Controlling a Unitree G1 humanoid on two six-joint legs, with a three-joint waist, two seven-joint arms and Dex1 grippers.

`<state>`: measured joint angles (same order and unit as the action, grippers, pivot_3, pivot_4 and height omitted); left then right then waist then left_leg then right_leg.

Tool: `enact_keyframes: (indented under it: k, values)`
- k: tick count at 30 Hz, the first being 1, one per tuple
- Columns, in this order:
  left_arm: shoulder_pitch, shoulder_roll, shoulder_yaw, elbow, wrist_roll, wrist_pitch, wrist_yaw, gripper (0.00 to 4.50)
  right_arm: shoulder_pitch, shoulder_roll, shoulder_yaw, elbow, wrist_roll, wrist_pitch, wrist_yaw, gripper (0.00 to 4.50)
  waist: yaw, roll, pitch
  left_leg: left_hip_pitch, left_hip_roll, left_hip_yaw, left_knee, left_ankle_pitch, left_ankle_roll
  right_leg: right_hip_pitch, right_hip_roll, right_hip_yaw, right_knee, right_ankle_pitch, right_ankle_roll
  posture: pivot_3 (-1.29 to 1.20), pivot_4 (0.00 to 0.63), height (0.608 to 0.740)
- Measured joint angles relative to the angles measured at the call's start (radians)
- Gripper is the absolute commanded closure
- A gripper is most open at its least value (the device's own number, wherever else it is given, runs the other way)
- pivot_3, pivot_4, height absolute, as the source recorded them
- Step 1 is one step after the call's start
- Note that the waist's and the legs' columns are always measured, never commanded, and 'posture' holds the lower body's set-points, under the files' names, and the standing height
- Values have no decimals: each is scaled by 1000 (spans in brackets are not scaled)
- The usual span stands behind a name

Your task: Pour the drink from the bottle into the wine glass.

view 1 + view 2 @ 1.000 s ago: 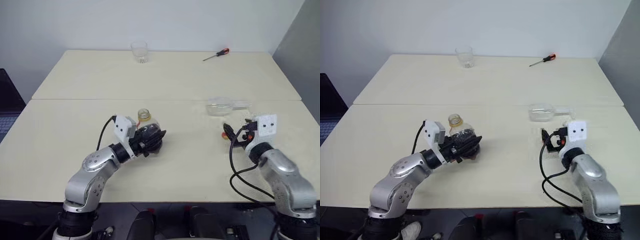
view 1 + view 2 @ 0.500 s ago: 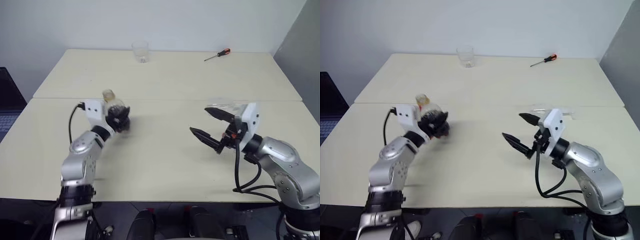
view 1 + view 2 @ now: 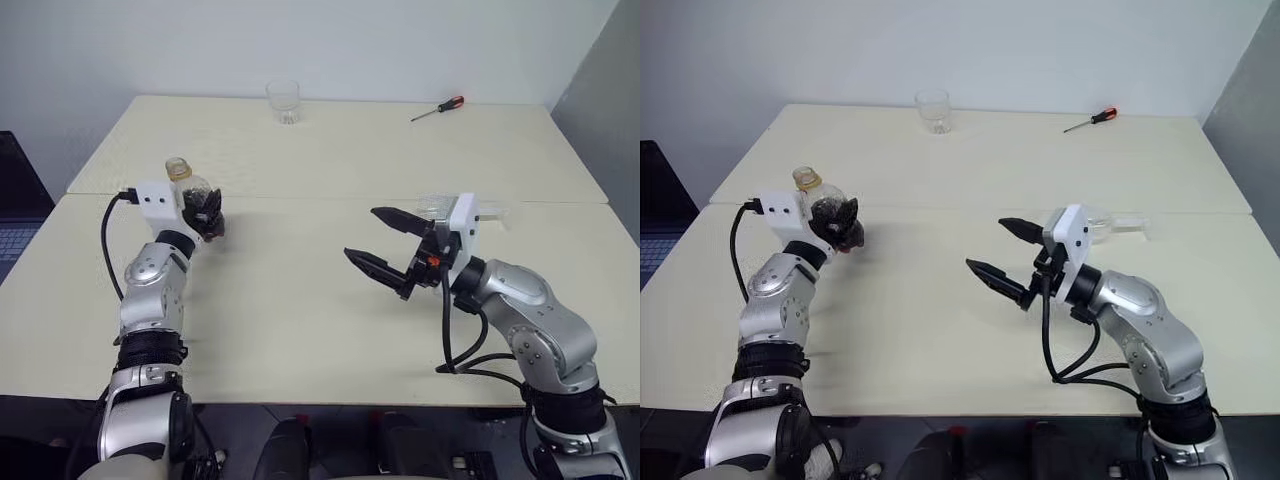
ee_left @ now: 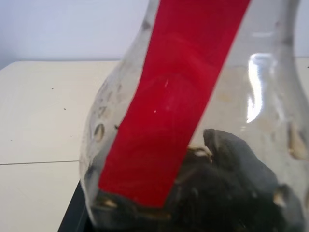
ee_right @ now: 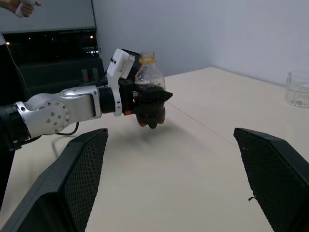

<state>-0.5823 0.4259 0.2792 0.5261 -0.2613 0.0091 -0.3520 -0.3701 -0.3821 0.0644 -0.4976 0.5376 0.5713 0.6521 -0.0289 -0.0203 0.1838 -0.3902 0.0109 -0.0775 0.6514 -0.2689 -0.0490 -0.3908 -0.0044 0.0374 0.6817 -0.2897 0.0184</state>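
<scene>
Both arms have swung leftward: the left gripper point(image 3: 205, 212), clamped on the upright bottle point(image 3: 190, 190), now holds it out at the table's left, while the right gripper point(image 3: 385, 243), jaws spread wide, faces it.

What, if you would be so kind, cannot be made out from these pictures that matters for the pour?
- Wine glass: lying behind the right gripper in both eye views, mostly hidden by the wrist; its stem and foot are unclear.
- Bottle: the left gripper wraps its lower body, hiding the drink level.
- Bottle mouth: cut off by the left wrist view's top edge.
</scene>
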Motion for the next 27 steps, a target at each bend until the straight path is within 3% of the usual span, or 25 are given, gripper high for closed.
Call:
enact_keyframes:
  k: [14, 21, 27]
  values:
    - [35, -89, -2, -20, 5, -35, 54, 2275, 0, -1, -1, 28, -1, -33, 35, 44, 0, 0, 0, -5, 0, -2, 10, 0, 0, 1, 0, 0, 1, 2, 3, 0, 150, 740]
    - [37, -100, -1, -27, 5, -35, 79, 157, 0, 0, -1, 35, -4, -37, 35, 0, 0, 0, 0, -5, -1, -2, 10, 0, 0, 1, 0, 0, 0, 2, 3, 0, 150, 740]
    - [51, -99, -1, -69, -2, -31, 79, 36, 2, -2, -1, 35, -4, -38, 36, 0, 0, 0, 0, -5, -1, -2, 10, 0, 0, 1, 0, 0, 0, 2, 3, 0, 150, 740]
